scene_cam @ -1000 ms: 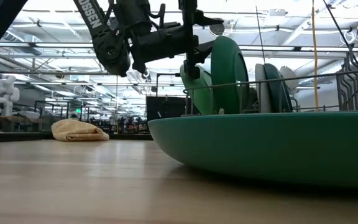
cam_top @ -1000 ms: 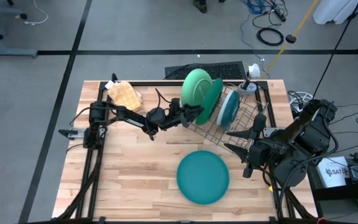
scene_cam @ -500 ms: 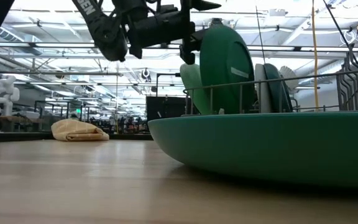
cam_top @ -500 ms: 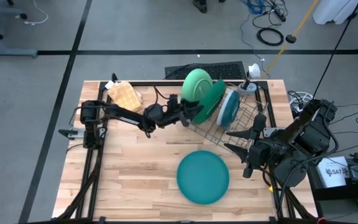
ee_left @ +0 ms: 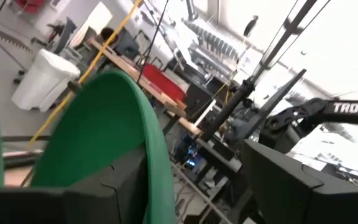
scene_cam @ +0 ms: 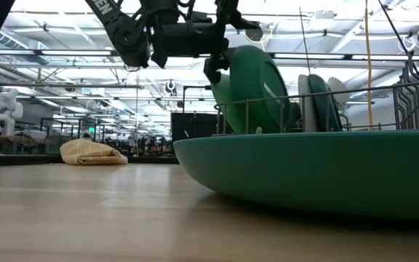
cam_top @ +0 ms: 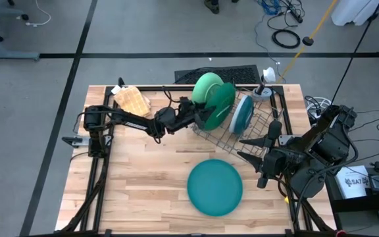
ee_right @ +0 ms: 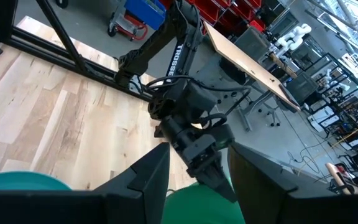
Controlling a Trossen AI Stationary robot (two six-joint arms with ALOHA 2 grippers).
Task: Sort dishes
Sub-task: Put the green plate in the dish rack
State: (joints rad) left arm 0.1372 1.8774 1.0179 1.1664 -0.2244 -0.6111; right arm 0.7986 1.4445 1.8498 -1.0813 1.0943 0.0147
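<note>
Dark green plate (cam_top: 218, 105) had tilted further over wire rack (cam_top: 242, 135); left gripper (cam_top: 199, 113) stayed open by it. Right gripper (cam_top: 252, 150) apart, idle.

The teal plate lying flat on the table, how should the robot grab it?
By its rim. The teal plate lies flat on the table, open side up, so only its raised edge offers a hold. One finger could go inside the rim and one outside, coming from above, probably on the side nearest the right gripper.

left hand (cam_top: 201, 117) open, arm outstretched, right hand (cam_top: 252, 153) parted, idle
</note>
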